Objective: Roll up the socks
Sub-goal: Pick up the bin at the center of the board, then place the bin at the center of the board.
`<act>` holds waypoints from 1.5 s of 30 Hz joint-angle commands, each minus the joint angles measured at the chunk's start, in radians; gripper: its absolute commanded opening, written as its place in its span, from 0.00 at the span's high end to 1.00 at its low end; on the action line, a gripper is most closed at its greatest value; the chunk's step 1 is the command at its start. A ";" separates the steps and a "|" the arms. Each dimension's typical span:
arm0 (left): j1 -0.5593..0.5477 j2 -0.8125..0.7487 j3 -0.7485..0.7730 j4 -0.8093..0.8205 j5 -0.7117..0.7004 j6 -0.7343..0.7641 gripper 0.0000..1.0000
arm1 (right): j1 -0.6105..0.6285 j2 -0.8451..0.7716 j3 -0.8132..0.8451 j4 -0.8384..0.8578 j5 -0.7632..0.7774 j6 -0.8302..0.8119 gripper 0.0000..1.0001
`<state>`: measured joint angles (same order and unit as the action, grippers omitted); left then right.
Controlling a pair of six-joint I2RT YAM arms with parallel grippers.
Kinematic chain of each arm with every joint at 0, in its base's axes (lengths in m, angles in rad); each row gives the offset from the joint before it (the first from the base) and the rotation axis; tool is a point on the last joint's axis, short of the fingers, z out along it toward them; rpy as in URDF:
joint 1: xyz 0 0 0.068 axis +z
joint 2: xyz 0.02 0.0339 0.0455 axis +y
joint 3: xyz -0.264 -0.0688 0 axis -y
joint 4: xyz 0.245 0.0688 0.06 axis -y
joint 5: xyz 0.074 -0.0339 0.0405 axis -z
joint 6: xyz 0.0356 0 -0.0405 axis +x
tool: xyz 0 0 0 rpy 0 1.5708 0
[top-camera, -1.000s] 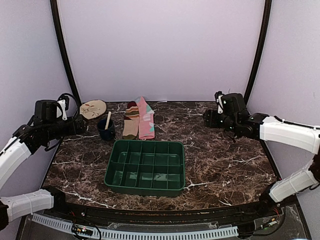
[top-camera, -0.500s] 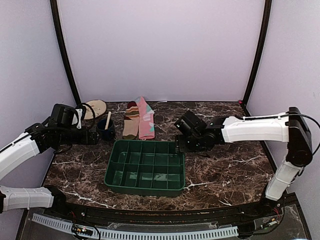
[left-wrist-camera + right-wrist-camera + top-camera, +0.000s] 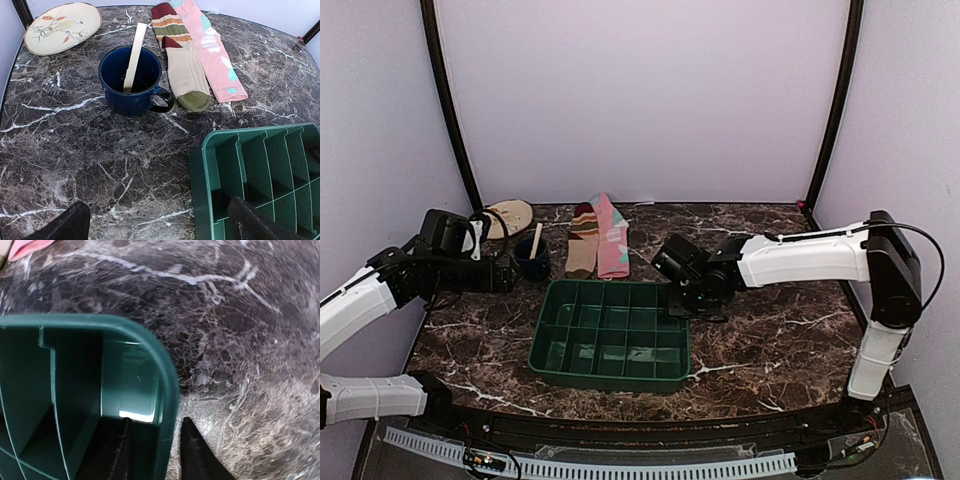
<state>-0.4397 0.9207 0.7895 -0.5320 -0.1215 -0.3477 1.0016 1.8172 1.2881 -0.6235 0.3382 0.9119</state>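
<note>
At the back of the dark marble table (image 3: 770, 320), the two socks lie flat and side by side, touching along their length: the tan fabric sock with brown, red and cream stripes (image 3: 182, 65) on the left and the pink fabric sock with teal and white marks (image 3: 212, 50) on the right, neither of them rolled. Just left of the tan sock stands a dark blue enamel mug (image 3: 120, 100) with a pale wooden stick (image 3: 135, 55) leaning in it. A round beige plate painted with a bird (image 3: 62, 27) sits near the far left corner. A green plastic tray divided into compartments (image 3: 610, 287) lies nearer the arms, apart from the socks. The left gripper (image 3: 160, 225) hovers above bare table between the mug and the tray's left end, jaws spread wide and holding nothing. The right gripper (image 3: 156, 421) is at the tray's far right corner, with one dark finger (image 3: 195, 455) outside the green wall and the other inside the corner compartment. Its jaws are narrowed around that wall, but whether they actually pinch it cannot be told. Both grippers are well apart from the socks.
</note>
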 commanded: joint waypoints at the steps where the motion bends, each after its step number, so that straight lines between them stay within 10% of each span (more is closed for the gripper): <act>1: -0.007 -0.032 -0.002 -0.034 -0.009 0.013 0.01 | 0.005 0.022 -0.010 -0.007 -0.029 0.050 0.79; 5: -0.008 -0.036 -0.005 -0.036 -0.016 0.015 0.01 | -0.006 0.021 -0.012 -0.022 -0.037 0.061 1.00; 33: -0.013 -0.079 0.002 -0.040 -0.021 -0.002 0.02 | -0.383 -0.425 -0.084 -0.114 0.093 0.172 1.00; 45: -0.047 -0.038 0.011 -0.040 -0.009 0.021 0.04 | -0.552 -0.277 -0.088 0.072 0.185 0.347 1.00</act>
<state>-0.4717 0.8757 0.7895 -0.5564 -0.1379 -0.3431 0.4717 1.4822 1.1896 -0.7273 0.4850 1.1206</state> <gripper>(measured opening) 0.961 0.029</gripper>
